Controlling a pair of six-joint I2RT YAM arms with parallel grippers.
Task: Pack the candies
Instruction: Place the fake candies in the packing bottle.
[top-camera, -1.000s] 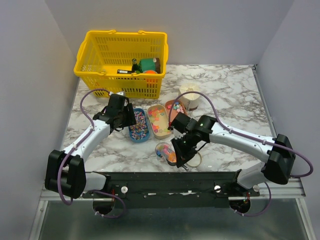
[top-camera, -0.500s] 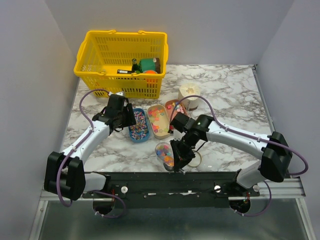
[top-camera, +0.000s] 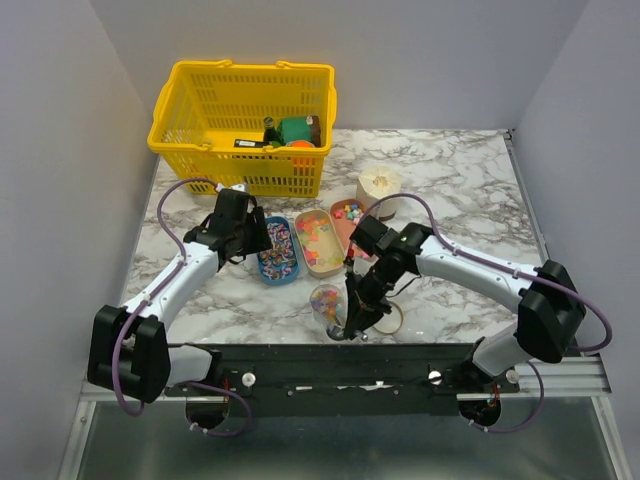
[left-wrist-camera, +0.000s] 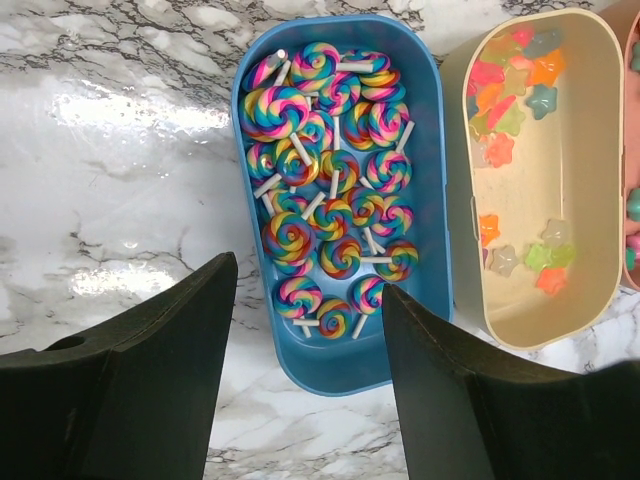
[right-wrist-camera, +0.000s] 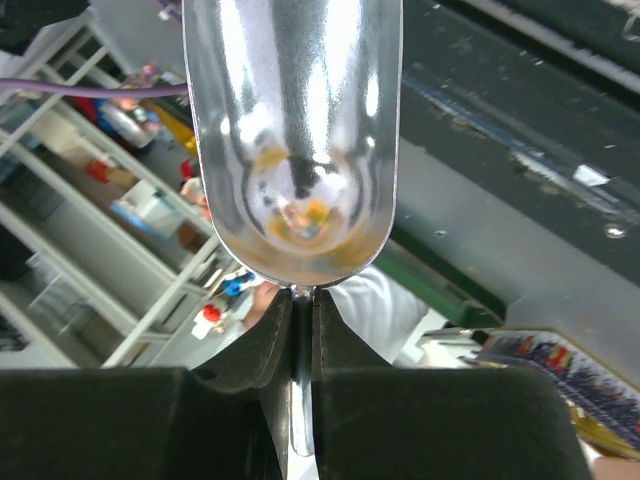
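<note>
A blue oval tray (left-wrist-camera: 340, 350) full of rainbow swirl lollipop candies (left-wrist-camera: 330, 180) lies under my left gripper (left-wrist-camera: 305, 275), which is open and holds nothing; from above that gripper (top-camera: 252, 238) hangs at the tray's left side (top-camera: 278, 252). Beside it are a beige tray (top-camera: 320, 243) with star-shaped candies (left-wrist-camera: 510, 130) and a pink tray (top-camera: 352, 213) with small sweets. My right gripper (right-wrist-camera: 303, 300) is shut on the thin handle of a shiny metal scoop (right-wrist-camera: 295, 130). From above, this gripper (top-camera: 352, 308) is right beside a clear jar of mixed candies (top-camera: 325, 298).
A yellow basket (top-camera: 245, 105) with green and orange goods stands at the back left. A cream round container (top-camera: 378, 183) sits behind the pink tray. A ring-shaped lid (top-camera: 390, 320) lies by the right gripper. The black base rail (top-camera: 340, 365) runs along the near edge.
The right arm has risen a little and twisted its wrist, turning the scoop beside the jar. The left arm has not moved.
</note>
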